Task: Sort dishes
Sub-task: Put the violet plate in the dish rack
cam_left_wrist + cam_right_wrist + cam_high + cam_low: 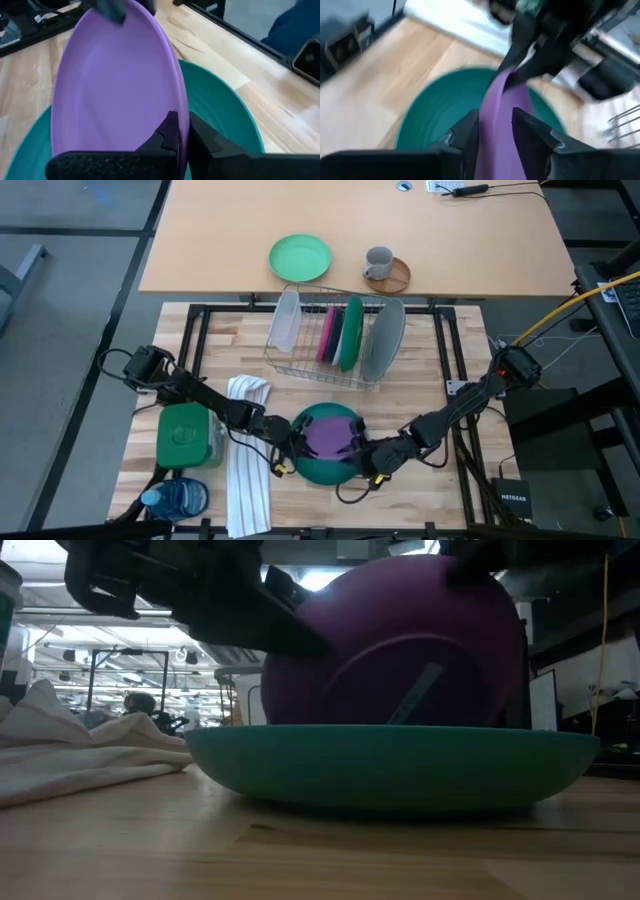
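Note:
A purple plate (pixel 325 435) stands on edge, tilted, inside a teal plate (pixel 308 472) that lies flat on the wooden table near its front edge. My left gripper (pixel 182 135) comes from the table's left and is shut on the purple plate's rim. My right gripper (pixel 495 117) comes from the table's right. Its fingers stand apart, one on each side of the opposite rim (pixel 496 130). In the low view the purple plate (pixel 400 650) rises from the teal plate (pixel 400 765). My left gripper pinches the purple plate's rim (pixel 184 117) between its two fingers, one on the plate's hollow face and one on its back. The fingers slant down from the table's left. The plate stands tilted on edge, its lower rim in the teal plate. My right gripper's fingers flank the rim; whether they touch it I cannot tell.
A wire dish rack (pixel 335 340) holding several upright plates stands behind. A white cloth (pixel 248 455), a green box (pixel 182 435) and a blue bottle (pixel 175 500) lie at the left. On the far table sit a mint plate (pixel 299 257) and a grey mug (pixel 378 265).

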